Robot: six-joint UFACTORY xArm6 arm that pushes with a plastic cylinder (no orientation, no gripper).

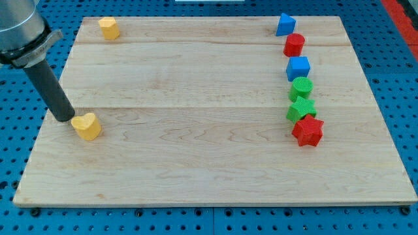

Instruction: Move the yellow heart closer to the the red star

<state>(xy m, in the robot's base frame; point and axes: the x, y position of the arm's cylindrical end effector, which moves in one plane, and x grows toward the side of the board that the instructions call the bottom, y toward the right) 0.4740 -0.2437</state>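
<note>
The yellow heart (87,125) lies on the wooden board (196,150) near its left edge, a little below mid-height. My tip (64,118) sits just to the heart's upper left, touching or nearly touching it. The red star (307,130) lies far off at the view's right, at about the same height as the heart.
A second yellow block (109,27) sits at the top left corner. Above the red star runs a column: a green star-like block (301,109), a green round block (301,87), a blue cube (298,67), a red block (294,44), a blue triangle (284,24).
</note>
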